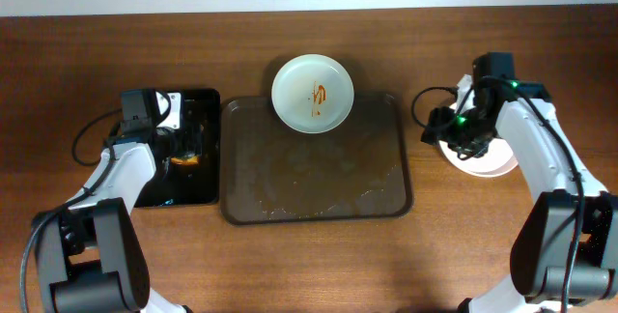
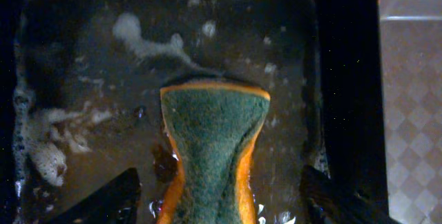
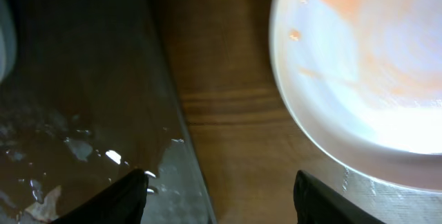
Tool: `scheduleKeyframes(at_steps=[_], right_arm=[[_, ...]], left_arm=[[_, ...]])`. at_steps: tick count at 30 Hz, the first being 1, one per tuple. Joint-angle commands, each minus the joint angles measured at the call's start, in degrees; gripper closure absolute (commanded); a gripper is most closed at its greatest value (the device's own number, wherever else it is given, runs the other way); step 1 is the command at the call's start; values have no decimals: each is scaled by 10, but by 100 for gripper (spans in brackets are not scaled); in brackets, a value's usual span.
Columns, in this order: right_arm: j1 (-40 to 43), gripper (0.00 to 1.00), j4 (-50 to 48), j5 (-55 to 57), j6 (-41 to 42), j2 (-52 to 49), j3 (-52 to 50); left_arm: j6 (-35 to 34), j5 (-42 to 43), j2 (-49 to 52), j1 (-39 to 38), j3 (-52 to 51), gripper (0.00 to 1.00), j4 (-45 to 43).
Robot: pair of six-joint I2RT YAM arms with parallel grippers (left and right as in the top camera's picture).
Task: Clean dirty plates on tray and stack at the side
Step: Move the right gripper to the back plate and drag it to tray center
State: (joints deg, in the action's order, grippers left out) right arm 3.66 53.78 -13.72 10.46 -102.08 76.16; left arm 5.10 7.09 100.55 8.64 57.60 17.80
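One white plate (image 1: pixel 312 93) with a red sauce streak sits at the far edge of the brown tray (image 1: pixel 319 192). More white plate (image 1: pixel 483 165) lies on the table right of the tray, partly hidden by my right arm; it shows in the right wrist view (image 3: pixel 359 79) with faint orange smears. My right gripper (image 1: pixel 452 137) (image 3: pixel 221 193) is open and empty, over the table between the tray's edge (image 3: pixel 83 113) and that plate. My left gripper (image 1: pixel 182 147) (image 2: pixel 221 196) is open, its fingers on either side of a green-and-orange sponge (image 2: pixel 214 148).
The sponge (image 1: pixel 185 159) lies in a smaller black tray (image 1: pixel 205 100) of soapy water, left of the brown tray. Foam (image 2: pixel 48 141) floats in it. The brown tray's bottom is wet and streaked. Cables run beside both arms.
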Motion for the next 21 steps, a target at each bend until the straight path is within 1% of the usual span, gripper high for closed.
scheduleKeyframes(at_steps=[1,5,6,7,8,10,12,14,16,20,21], right_arm=[[-42,31,-27,-11,-6,1,-1],[-82,25,-86,-14,-5,1,0],[-91,24,-98,-16,-5,1,5],[-101,22,-104,-16,-6,1,15],[-108,21,-106,-15,-6,1,28],[-116,20,-99,-15,-6,1,66],[-116,19,-96,-15,-6,-1,105],[-116,16,-96,-16,-6,-10,128],[-116,16,-103,-23,-6,-24,135],[-116,16,-159,-83,-2,-74,135],[-116,16,-176,-96,14,-88,135]], left_arm=[[1,6,-7,-4,-3,30,13],[1,6,2,-8,-3,30,11],[1,6,3,-9,-3,33,12],[1,6,4,-9,-3,38,12],[1,6,4,-9,-3,41,12],[1,6,4,-9,-3,41,12],[1,6,4,-9,-3,37,12],[1,6,4,-9,-3,37,12],[1,6,4,-9,-3,36,12],[1,6,4,-9,-3,36,12],[1,6,4,-9,-3,36,12]])
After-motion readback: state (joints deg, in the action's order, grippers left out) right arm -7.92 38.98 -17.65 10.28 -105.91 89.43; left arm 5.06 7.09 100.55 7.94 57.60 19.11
